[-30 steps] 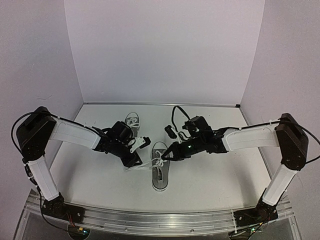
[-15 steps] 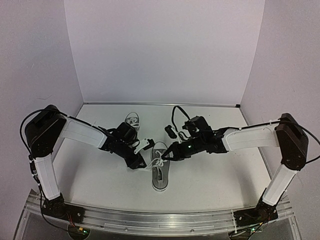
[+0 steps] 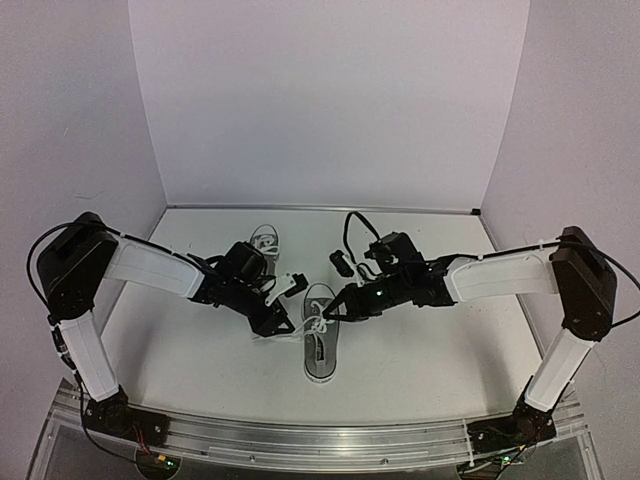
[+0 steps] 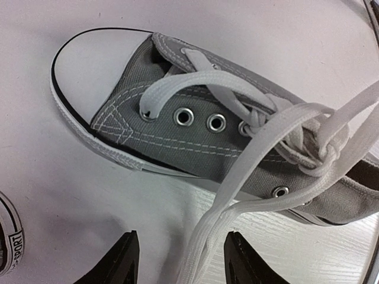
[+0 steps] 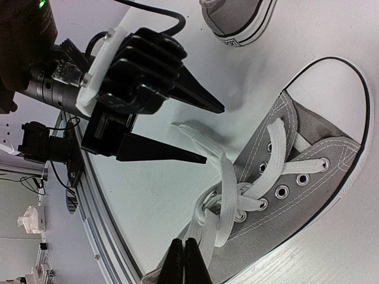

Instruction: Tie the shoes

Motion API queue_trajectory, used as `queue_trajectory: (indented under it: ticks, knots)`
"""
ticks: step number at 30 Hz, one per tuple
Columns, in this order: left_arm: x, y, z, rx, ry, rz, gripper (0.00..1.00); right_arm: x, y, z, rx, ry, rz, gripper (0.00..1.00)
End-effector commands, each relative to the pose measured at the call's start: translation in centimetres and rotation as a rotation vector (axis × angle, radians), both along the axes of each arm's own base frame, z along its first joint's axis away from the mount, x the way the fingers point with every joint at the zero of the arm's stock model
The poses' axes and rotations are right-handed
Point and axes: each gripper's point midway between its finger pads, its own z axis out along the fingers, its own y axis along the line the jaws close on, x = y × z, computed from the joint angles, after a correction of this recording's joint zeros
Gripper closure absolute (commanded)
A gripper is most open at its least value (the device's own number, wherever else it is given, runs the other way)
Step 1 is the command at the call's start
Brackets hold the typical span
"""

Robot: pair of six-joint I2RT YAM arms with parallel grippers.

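One grey shoe with a white toe cap lies mid-table, its toe toward the far edge. Its white lace trails off the side and runs between the fingers of my left gripper, which stands open just above the table beside the shoe. My right gripper is shut on another strand of lace at the eyelets. In the top view my left gripper and right gripper flank the knot. The other shoe lies farther back.
The second shoe shows at the edge of both wrist views. A small black object sits behind my right gripper. White walls close the table at the back and sides; a metal rail runs along the near edge.
My left arm shifted its elbow and brought the gripper a little rightward toward the shoe, around the trailing lace. The right arm and the shoes have stayed put.
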Motion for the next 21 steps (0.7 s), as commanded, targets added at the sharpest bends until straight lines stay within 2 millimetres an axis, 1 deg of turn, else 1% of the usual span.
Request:
queue_trajectory:
  ticks: [1, 3, 6, 7, 11, 15, 21]
  knots:
    - [0.3, -1.5, 2.5, -0.099, -0.038, -0.028, 0.49, 0.5, 0.8, 1.9, 0.034, -0.046, 0.005, 1.0]
    - [0.7, -1.7, 2.4, -0.098, -0.039, -0.021, 0.49, 0.5, 0.8, 1.9, 0.035, -0.047, 0.005, 1.0]
    - [1.4, -1.9, 1.2, -0.059, -0.022, 0.001, 0.52, 0.5, 0.8, 1.9, 0.034, -0.046, 0.005, 1.0]
    - [1.5, -1.8, 0.6, -0.043, -0.006, 0.003, 0.52, 0.5, 0.8, 1.9, 0.033, -0.046, 0.005, 1.0]
    - [1.3, -2.4, -0.1, -0.046, 0.035, -0.01, 0.53, 0.5, 0.8, 1.8, 0.033, -0.046, 0.004, 1.0]
    - [1.8, -1.9, -0.8, -0.012, 0.039, 0.034, 0.54, 0.5, 0.7, 1.8, 0.031, -0.046, 0.001, 1.0]
    - [2.2, -1.0, -1.2, 0.047, 0.037, 0.074, 0.58, 0.5, 0.7, 1.7, 0.031, -0.045, 0.003, 1.0]
